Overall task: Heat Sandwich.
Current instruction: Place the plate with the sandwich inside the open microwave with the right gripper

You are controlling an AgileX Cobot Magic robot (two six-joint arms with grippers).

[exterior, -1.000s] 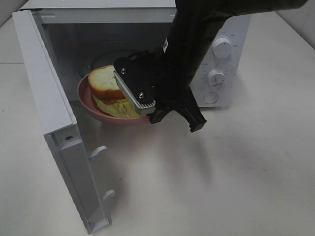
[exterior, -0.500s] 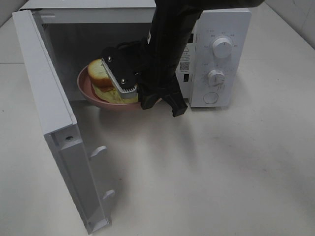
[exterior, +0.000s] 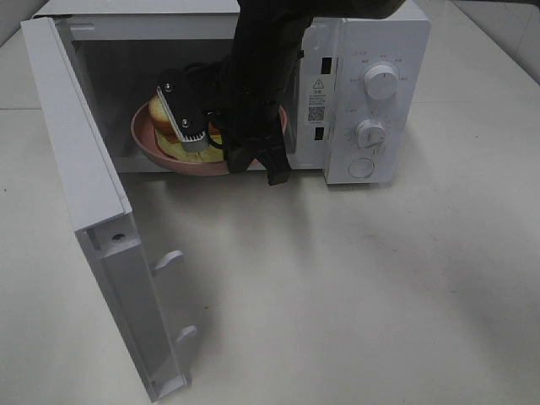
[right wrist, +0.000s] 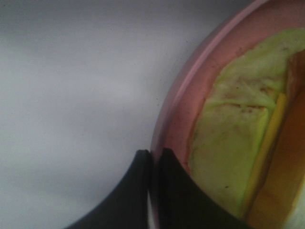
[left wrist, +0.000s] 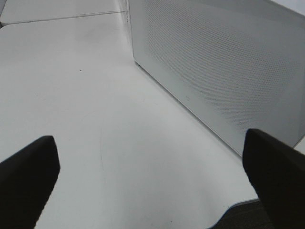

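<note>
Pink plate (exterior: 140, 145) x1 w/ 1 sandwich (right wrist: 232, 143) in 1 microwave (exterior: 371, 51); only R-wrist view shows right gripper (right wrist: 153, 160) jaws nipping rim; left gripper (left wrist: 148, 143) jaws wide.

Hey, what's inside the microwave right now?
A pink plate carrying the sandwich, its rim pinched by the right gripper. The arm covers much of the sandwich and anything behind it.

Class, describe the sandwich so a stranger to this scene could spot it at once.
Find the white microwave with its door open. In its opening is a round pink plate. On that lies the sandwich: pale bread with tan crust over a yellowish layer, the only food.
</note>
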